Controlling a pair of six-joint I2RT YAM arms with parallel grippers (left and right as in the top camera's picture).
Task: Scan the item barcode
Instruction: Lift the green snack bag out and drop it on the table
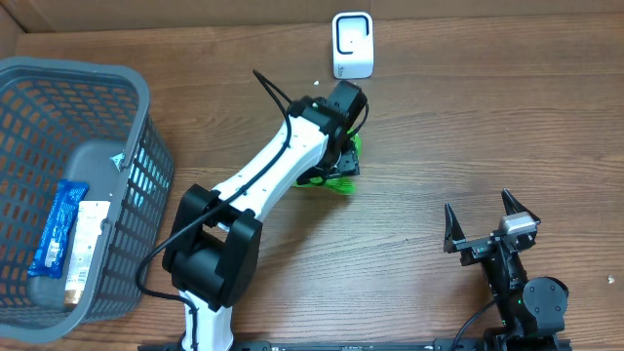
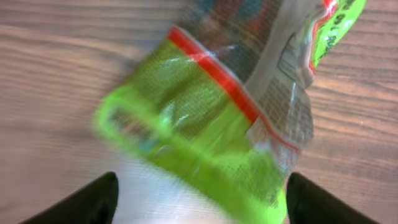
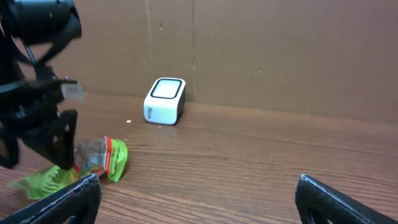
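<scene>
Two risks matter here. The left gripper [image 2: 198, 202] stands with its jaws wide, one on each side of the packet [image 2: 205, 130], and nothing shows it pinching the film. The right gripper [image 1: 478, 213] is also wide and empty, well apart from the work. The packet lies crumpled on the table [image 1: 439, 117], under the left gripper and near the scanner [image 1: 352, 44], but not in front of its window. The first risk is a misread. A printed panel shows at one end of the packet, creased and folded, so if you present it as it lies, the scanner probably sees buckled, glossy film instead of a flat code. You cannot tell from the blurred wrist view where the barcode sits; confirm this before you lift. The second risk is a lost grip. The film looks thin and slack, so jaws that close on a loose edge may let it slide or droop away from the window. Close on the sealed end instead. Keep the left arm clear of the basket [image 1: 146, 107] when you swing toward the scanner.
</scene>
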